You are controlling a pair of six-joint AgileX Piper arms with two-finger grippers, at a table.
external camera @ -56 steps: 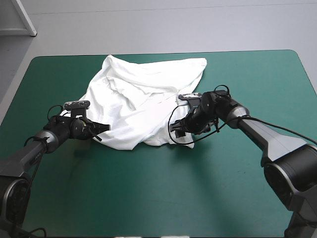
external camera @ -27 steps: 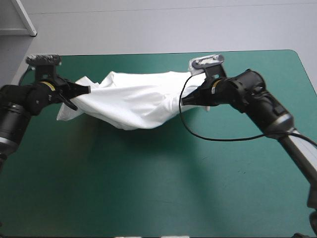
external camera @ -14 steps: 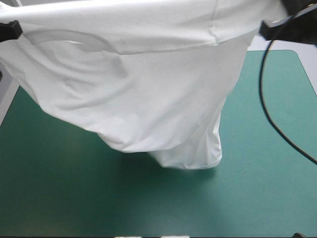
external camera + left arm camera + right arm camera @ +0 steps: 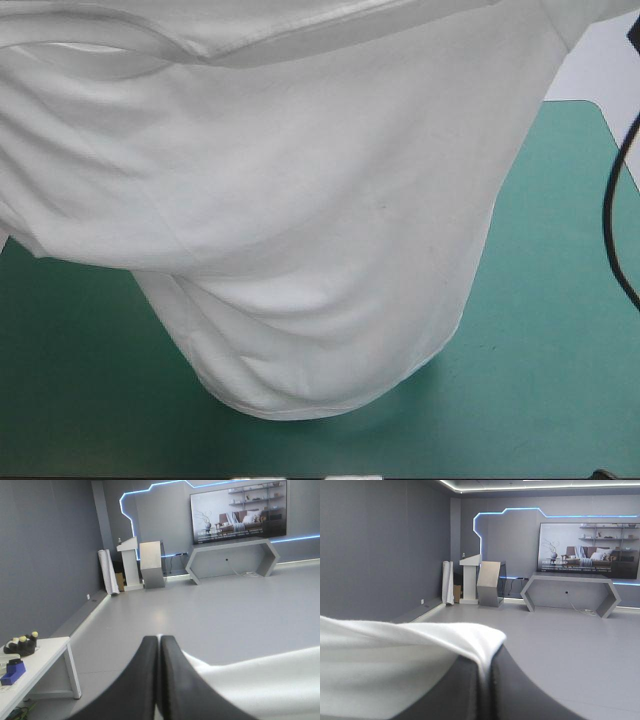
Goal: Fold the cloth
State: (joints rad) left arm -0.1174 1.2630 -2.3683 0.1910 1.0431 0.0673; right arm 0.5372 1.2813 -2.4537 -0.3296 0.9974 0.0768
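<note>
The white T-shirt (image 4: 300,200) hangs lifted high and spread wide, filling most of the high view. Its rounded lower end (image 4: 290,400) hangs low over the teal-green cover (image 4: 560,350); whether it touches the cover I cannot tell. Neither gripper shows in the high view. In the left wrist view my left gripper (image 4: 159,641) is shut, its black fingers meeting in one arch, with the T-shirt (image 4: 260,680) running off beside it. In the right wrist view my right gripper (image 4: 487,656) is shut on a fold of the T-shirt (image 4: 395,650), which drapes over its fingers.
The teal-green cover shows bare along the table's front (image 4: 100,420) and to the right of the hanging shirt. The table's far right corner (image 4: 592,106) is visible.
Both grippers have pulled the T-shirt up off the table and apart. It has risen further since just before, and the grippers have left the high view.
</note>
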